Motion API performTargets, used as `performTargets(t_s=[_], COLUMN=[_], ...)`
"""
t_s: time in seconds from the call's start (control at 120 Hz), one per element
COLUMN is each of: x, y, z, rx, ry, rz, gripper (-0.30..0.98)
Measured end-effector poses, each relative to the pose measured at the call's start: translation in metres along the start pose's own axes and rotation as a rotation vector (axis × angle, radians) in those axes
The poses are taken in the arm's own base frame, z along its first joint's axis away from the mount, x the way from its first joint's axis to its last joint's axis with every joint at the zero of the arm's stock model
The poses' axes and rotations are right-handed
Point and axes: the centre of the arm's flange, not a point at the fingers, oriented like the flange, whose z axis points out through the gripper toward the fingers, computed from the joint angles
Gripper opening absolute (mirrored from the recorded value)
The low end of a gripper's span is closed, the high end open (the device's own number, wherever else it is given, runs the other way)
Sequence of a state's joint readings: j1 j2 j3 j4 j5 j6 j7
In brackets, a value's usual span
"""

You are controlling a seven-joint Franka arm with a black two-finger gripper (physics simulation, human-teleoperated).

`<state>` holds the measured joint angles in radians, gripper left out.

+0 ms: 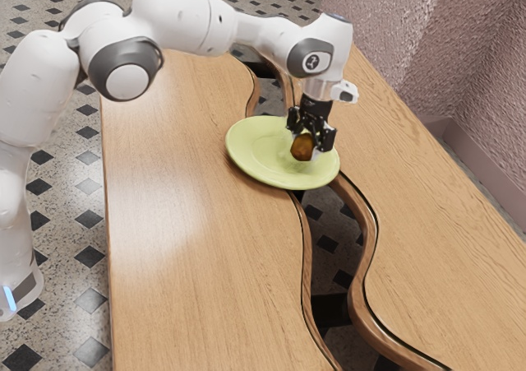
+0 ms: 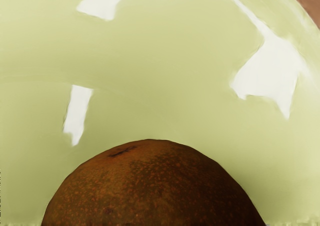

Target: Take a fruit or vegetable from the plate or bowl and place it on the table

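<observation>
The black gripper [image 1: 307, 141] is low over the right part of the light green plate [image 1: 255, 152] in the exterior view, down at a round brown fruit [image 1: 302, 147]. Whether it grips the fruit or merely stands around it cannot be told, nor whether the fruit touches the plate. In the wrist view the dark brown, orange-speckled fruit [image 2: 152, 186] looms large at the lower edge, close under the hand, with the glossy green plate [image 2: 165, 75] behind it. The fruit's lower part is hidden there.
The plate spans a winding gap between two wooden table sections. One wooden section [image 1: 189, 239] lies on the arm's side, the other [image 1: 427, 239] on the far side. A pink textured wall [image 1: 444, 42] rises beyond the far section.
</observation>
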<state>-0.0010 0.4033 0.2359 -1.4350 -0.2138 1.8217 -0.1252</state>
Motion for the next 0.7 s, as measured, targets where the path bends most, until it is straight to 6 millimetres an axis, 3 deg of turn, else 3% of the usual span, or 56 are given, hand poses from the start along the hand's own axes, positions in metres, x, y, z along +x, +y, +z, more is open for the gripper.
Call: performTargets(t_s=[0.067, 0.108, 0.167, 0.242, 0.3, 0.4, 0.55, 0.608, 0.7], x=[-0.009, -0.016, -0.024, -0.033, -0.036, -0.033, -0.033, -0.031, -0.032], y=[0.037, 0.074, 0.132, 0.207, 0.233, 0.251, 0.258, 0.253, 0.208], z=[-0.030, -0.048, -0.058, -0.038, -0.016, 0.017, 0.017, 0.006, -0.043], rx=[-0.019, -0.033, -0.057, -0.105, -0.125, -0.140, -0.166, -0.173, -0.182], ry=[0.068, 0.115, 0.161, 0.171, 0.160, 0.146, 0.170, 0.192, 0.243], rz=[0.054, 0.108, 0.186, 0.276, 0.297, 0.291, 0.261, 0.237, 0.111], gripper=[0.31, 0.32, 0.32, 0.31, 0.30, 0.29, 0.54, 0.59, 0.63])
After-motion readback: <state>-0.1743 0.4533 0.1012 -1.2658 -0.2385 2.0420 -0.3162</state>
